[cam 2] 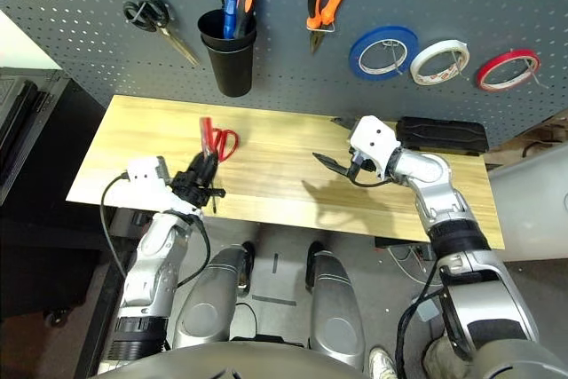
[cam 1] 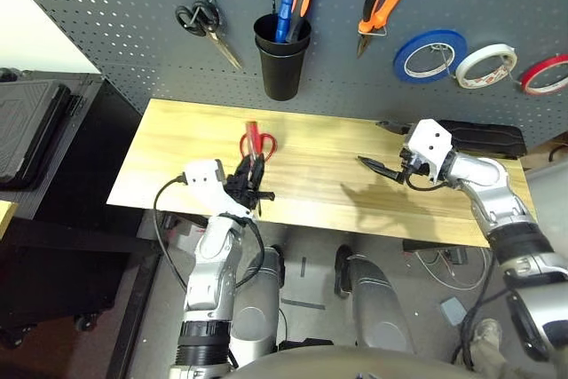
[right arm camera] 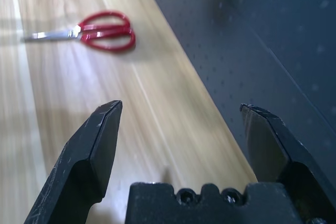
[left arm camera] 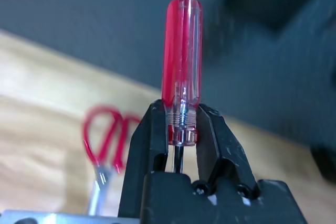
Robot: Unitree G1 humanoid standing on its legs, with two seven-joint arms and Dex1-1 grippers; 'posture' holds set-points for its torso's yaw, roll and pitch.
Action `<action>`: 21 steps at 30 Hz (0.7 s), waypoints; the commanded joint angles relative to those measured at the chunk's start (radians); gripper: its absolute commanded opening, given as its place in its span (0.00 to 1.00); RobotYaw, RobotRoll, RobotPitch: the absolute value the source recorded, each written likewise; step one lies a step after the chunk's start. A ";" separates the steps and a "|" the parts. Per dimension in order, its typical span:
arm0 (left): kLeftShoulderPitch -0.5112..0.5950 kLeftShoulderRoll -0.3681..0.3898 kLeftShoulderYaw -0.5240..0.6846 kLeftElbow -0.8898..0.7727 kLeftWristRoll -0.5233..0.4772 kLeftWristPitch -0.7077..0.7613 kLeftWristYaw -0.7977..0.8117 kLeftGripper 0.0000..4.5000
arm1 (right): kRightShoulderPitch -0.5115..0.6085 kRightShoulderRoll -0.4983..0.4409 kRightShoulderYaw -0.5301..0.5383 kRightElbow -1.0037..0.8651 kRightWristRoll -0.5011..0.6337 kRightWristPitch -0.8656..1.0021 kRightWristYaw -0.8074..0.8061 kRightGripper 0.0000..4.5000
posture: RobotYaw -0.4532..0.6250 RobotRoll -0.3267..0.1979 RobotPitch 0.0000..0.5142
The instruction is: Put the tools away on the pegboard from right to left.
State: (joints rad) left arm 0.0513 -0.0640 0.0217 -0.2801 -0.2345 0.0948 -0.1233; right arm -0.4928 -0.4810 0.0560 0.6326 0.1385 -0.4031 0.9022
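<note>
My left gripper (cam 1: 250, 173) is shut on the red-handled screwdriver (left arm camera: 181, 61), holding it upright by the base of its handle over the table's front left. The red-handled scissors (right arm camera: 102, 29) lie flat on the wooden table (cam 1: 328, 188) just behind that gripper. My right gripper (right arm camera: 181, 114) hangs open and holds nothing above the table's right side. On the dark grey pegboard (cam 1: 133, 6), the orange-and-black pliers (cam 1: 383, 4) hang from a hook. The thin red tape ring (cam 2: 507, 69) hangs at the far right.
A black cup holder (cam 1: 282, 61) on the board holds blue and orange-handled tools. Black-handled scissors (cam 1: 202, 22) hang to its left. Blue (cam 1: 430, 55) and white (cam 1: 485, 65) tape rolls hang beside the red ring. A black case (cam 1: 479, 137) lies at the table's back right.
</note>
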 commanded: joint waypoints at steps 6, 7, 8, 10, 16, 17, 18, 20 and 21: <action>-0.071 0.005 -0.009 -0.247 -0.065 0.122 0.093 0.18 | 0.011 0.014 -0.101 -0.002 0.168 -0.065 0.149 1.00 | 0.74 0.62 0.47; -0.089 0.012 -0.006 -0.264 -0.070 0.141 0.099 0.18 | 0.014 0.012 -0.114 -0.011 0.184 -0.066 0.161 1.00 | 0.74 0.62 0.47; -0.115 0.019 0.001 -0.283 -0.073 0.164 0.108 0.18 | 0.021 0.008 -0.128 -0.025 0.206 -0.060 0.176 1.00 | 0.74 0.62 0.47; -0.188 0.038 0.027 -0.324 -0.089 0.218 0.130 0.18 | 0.050 -0.004 -0.181 -0.083 0.283 -0.041 0.212 1.00 | 0.74 0.62 0.47; -0.357 0.084 0.089 -0.374 -0.145 0.337 0.170 0.18 | 0.101 -0.055 -0.252 -0.255 0.417 0.100 0.276 1.00 | 0.72 0.62 0.46; -0.378 0.088 0.101 -0.373 -0.164 0.351 0.171 0.18 | 0.103 -0.068 -0.269 -0.279 0.447 0.130 0.290 1.00 | 0.70 0.62 0.46; -0.391 0.092 0.111 -0.371 -0.175 0.359 0.173 0.18 | 0.104 -0.081 -0.285 -0.300 0.475 0.160 0.304 1.00 | 0.70 0.62 0.46; -0.414 0.096 0.128 -0.366 -0.200 0.375 0.174 0.18 | 0.099 -0.111 -0.310 -0.329 0.512 0.220 0.323 1.00 | 0.68 0.62 0.45; -0.420 0.096 0.132 -0.366 -0.208 0.381 0.176 0.18 | 0.097 -0.118 -0.317 -0.336 0.520 0.239 0.327 1.00 | 0.68 0.62 0.45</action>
State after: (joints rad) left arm -0.3624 0.0270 0.1431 -0.6264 -0.4211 0.4585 0.0461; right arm -0.4058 -0.5824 -0.2335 0.3202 0.6272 -0.2001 1.2114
